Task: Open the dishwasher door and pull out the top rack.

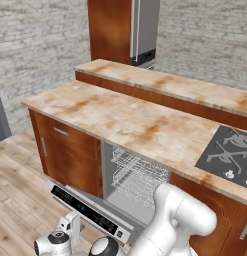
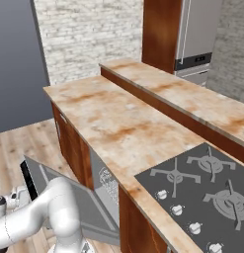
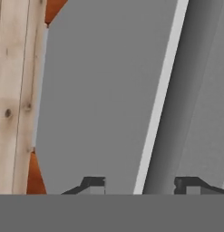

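Dishwasher door [image 1: 90, 212] hangs well lowered below the marbled worktop [image 1: 140, 125], its black control strip facing up and its near corner hidden behind the white arm. Top rack [image 1: 141, 167] sits inside the cavity under the worktop, its right end cut off by the arm. Gripper [image 3: 139, 185] hovers over the door's grey face, fingertips [image 3: 96, 185] spread apart, holding nothing.

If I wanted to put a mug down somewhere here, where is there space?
The lower counter is bare from its far corner to the cooktop; the raised ledge behind it too. It is crowded on the floor in front, where the dishwasher door hangs open beside the pincer.
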